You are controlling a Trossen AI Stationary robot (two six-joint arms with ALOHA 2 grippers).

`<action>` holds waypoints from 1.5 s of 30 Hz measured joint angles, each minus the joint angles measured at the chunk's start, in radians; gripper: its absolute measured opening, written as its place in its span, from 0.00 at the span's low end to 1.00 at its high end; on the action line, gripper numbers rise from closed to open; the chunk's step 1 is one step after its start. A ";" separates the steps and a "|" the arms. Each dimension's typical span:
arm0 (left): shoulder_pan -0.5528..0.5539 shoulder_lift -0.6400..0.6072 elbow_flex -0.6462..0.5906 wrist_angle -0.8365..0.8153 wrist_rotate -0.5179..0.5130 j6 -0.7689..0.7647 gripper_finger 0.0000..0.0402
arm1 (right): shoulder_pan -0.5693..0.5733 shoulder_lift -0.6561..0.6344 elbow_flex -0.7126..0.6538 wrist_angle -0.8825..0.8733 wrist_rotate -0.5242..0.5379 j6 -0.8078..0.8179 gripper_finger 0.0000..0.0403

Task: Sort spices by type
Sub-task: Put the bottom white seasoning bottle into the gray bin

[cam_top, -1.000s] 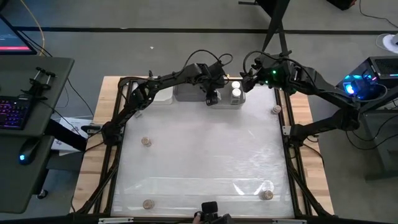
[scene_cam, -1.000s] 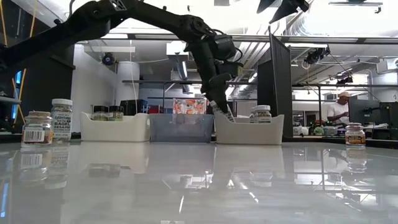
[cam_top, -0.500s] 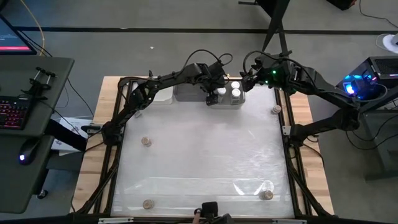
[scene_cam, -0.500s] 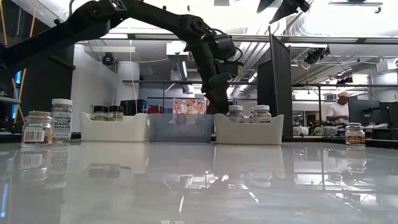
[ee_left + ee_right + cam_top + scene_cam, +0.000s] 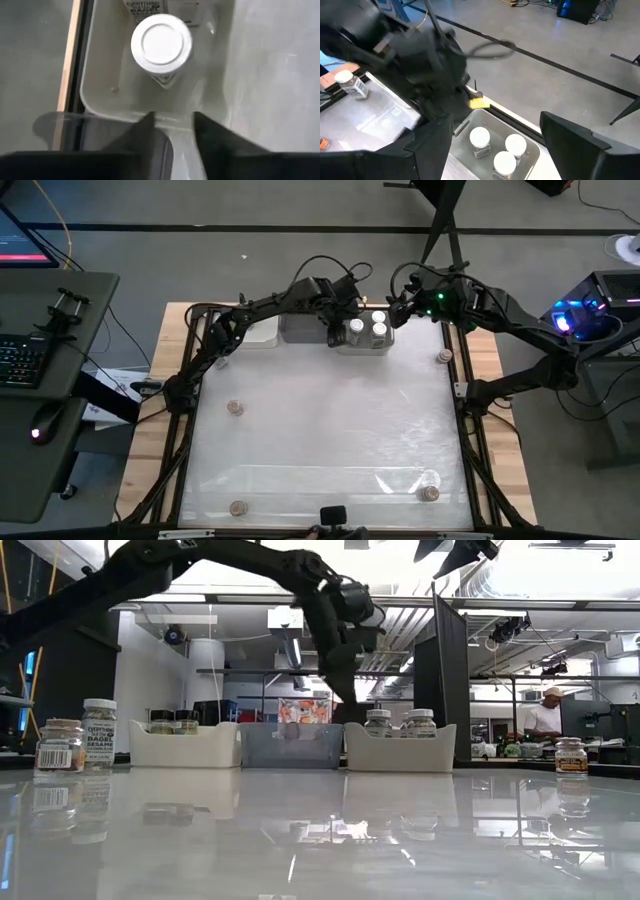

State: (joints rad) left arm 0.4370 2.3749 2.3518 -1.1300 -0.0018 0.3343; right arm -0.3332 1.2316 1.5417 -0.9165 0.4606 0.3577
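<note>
White-capped jars upright in the far white bin; L gripper just above it, empty.

Three white-capped jars [image 5: 493, 148] stand in the white bin [image 5: 366, 344] at the table's far edge, long axis vertical, caps up; the newest jar [image 5: 162, 43] sits at the bin's left end, label facing the rear wall. L gripper [image 5: 335, 333] hangs over that end, near the grey bin [image 5: 300, 330], fingers [image 5: 150, 131] pointing down, narrow gap, nothing between them. L arm reaches in from the left, elbow high, wrist bent down. R gripper [image 5: 398, 302] waits just behind the bin's right end, jaws wide, empty. Cork-capped jars [image 5: 235, 408] stand apart on the table nearer the front. Low view: two dark-capped jars [image 5: 174, 721] upright in the left white bin [image 5: 186, 746].
</note>
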 joint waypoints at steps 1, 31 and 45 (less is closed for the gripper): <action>0.000 -0.007 0.001 0.001 0.010 -0.001 0.18 | 0.000 0.000 -0.001 0.001 0.001 -0.002 0.73; 0.004 0.026 -0.165 0.391 0.089 -0.073 0.00 | -0.001 0.000 -0.002 0.000 0.009 0.005 0.73; 0.042 0.026 -0.165 0.443 -0.007 -0.002 0.00 | -0.001 0.000 -0.002 0.000 0.008 0.012 0.73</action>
State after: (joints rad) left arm 0.4790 2.4004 2.1864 -0.6874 -0.0087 0.3325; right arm -0.3340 1.2316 1.5394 -0.9161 0.4690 0.3698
